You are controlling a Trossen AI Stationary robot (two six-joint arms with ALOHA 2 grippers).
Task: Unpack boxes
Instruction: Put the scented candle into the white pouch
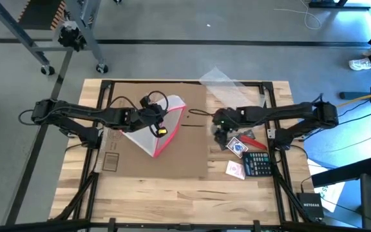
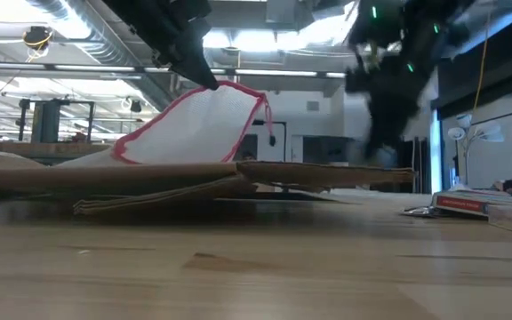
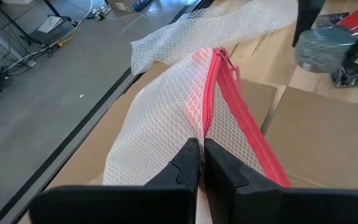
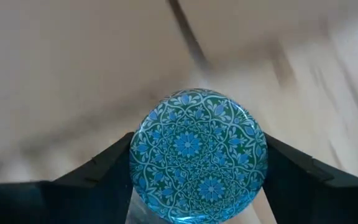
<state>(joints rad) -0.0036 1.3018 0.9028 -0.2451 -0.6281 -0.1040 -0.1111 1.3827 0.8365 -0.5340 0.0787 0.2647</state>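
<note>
At frame centre, high view:
Left jaws: the left gripper (image 1: 152,117) is pinched tight on the mesh pouch (image 1: 163,125) beside its pink-red zip (image 3: 229,106) — a grip at the edge, likely so the bag hangs open-side up while it is lifted clear.
Right jaws: the right gripper (image 1: 221,122) clasps a round blue-patterned disc (image 4: 197,155), one finger on each side of its rim — held by the rim, probably to carry it flat.
Pouch: raised above the cardboard, one corner resting low.
Box: the cardboard box (image 1: 172,161) lies flattened across the middle of the table (image 1: 172,200), under the left gripper.
Lower right: a calculator (image 1: 257,164) and card packs (image 1: 237,147) sit on bare wood just beside the box edge — seemingly the spot for unpacked things.
Upper right: bubble wrap (image 1: 221,80) lies past the box.
</note>
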